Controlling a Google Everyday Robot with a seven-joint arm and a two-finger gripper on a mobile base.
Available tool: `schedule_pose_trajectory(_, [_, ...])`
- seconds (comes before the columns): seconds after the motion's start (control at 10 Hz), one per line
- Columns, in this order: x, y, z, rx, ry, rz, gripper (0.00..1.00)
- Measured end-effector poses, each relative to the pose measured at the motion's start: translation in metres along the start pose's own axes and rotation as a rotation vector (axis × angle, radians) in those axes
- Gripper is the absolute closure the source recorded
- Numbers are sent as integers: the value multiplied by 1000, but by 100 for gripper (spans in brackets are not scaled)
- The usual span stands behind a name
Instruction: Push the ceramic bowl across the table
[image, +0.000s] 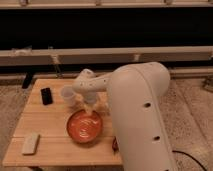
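Note:
The ceramic bowl, glossy orange-red, wide and shallow, sits on the light wooden table near its front right part. My gripper hangs at the end of the white arm, just behind the bowl's far rim and close to it. I cannot tell whether it touches the rim. My large white arm covers the table's right side.
A small white cup stands just left of the gripper, behind the bowl. A black phone-like object lies at the back left. A flat white object lies at the front left. A low wall ledge runs behind the table.

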Motion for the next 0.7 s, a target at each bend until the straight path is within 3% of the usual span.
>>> schedule_pose_trajectory(0.7, [-3, 1, 3, -1, 0, -27, 35])
